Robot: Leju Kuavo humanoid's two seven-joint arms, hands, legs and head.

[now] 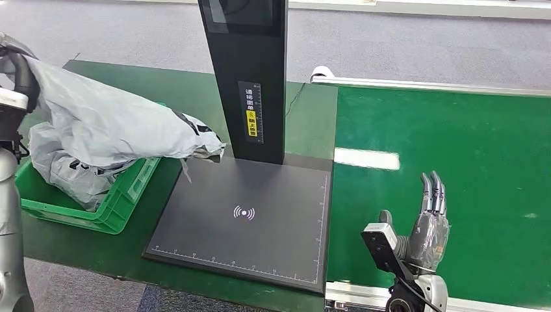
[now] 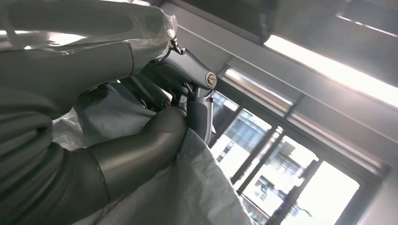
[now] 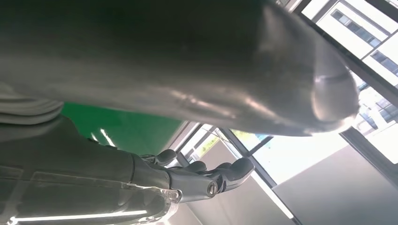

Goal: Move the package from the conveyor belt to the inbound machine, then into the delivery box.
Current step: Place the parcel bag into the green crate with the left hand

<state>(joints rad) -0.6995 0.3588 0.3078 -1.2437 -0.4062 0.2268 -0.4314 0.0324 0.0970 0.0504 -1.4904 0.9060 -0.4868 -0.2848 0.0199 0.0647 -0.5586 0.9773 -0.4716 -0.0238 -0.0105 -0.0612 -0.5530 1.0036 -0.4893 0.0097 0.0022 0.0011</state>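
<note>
A: What is shown in the head view?
B: The grey package [image 1: 110, 123] is held at the left, its long axis slanting down toward the inbound machine [image 1: 247, 214], its low end just past the green delivery box [image 1: 117, 208], where another grey bag [image 1: 65, 166] lies. The right hand [image 1: 429, 224] is held open by the conveyor belt [image 1: 455, 162].

A: The left wrist view?
B: The left hand [image 2: 141, 145] is seen clamped on the package [image 2: 187, 197].

A: The right wrist view?
B: The right hand's fingers [image 3: 211, 176] are seen apart, nothing held.
</note>
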